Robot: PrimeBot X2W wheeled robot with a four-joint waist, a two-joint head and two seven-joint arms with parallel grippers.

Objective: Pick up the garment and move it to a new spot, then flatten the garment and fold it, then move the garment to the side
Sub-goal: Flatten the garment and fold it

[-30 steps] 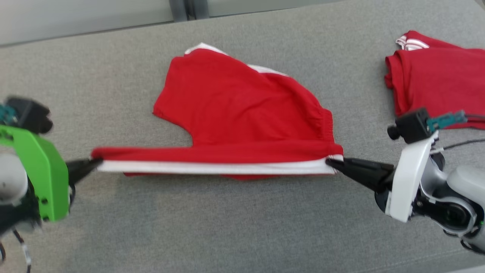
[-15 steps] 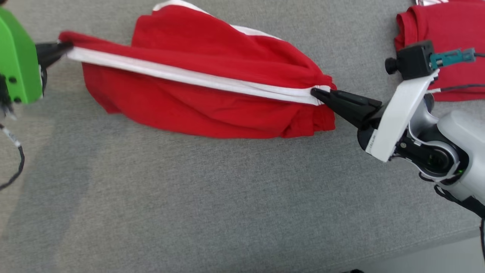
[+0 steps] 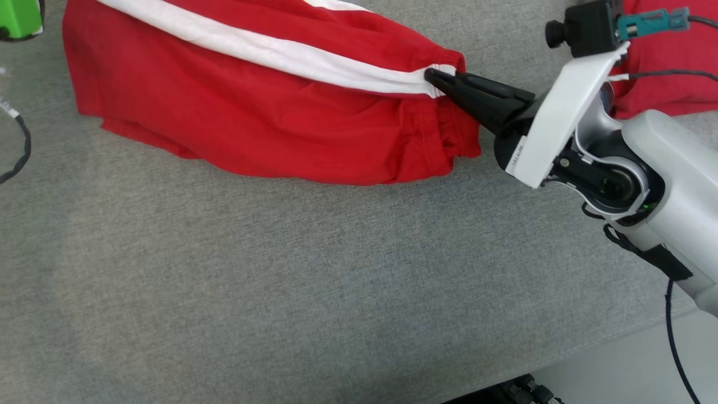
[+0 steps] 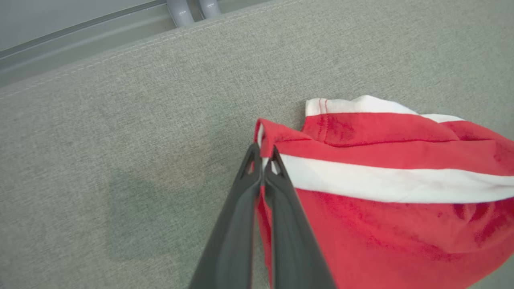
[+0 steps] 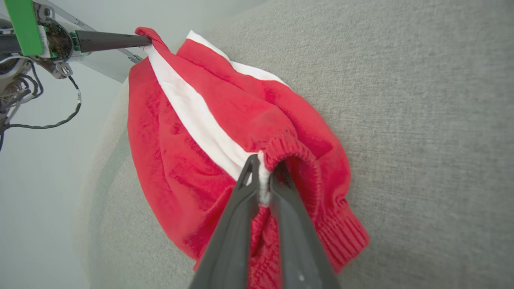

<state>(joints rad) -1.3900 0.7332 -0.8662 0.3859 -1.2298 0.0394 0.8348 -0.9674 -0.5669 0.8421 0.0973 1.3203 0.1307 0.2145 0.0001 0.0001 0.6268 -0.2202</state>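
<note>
The shorts [image 3: 269, 123] are bright red with a white stripe [image 3: 269, 53] along the side. The padded surface [image 3: 280, 280] is mottled grey weave. At far right, a second garment [image 3: 667, 50] is red. The right gripper [image 3: 435, 76] is black, its wrist cover [image 3: 561, 106] white. At far left is a green cover [image 3: 19, 17].

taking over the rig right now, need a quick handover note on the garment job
Left gripper: shut on one end of the red garment, at its white stripe.
Right gripper: shut on the elastic waistband end, by the same stripe.
Garment: held low between the two grippers over the grey surface. I cannot tell if its lower edge touches.
A second red garment lies at the far right, behind the right arm.
Done: pick-up.
Left: set it down at the new spot, flatten, fold, move aside.
</note>
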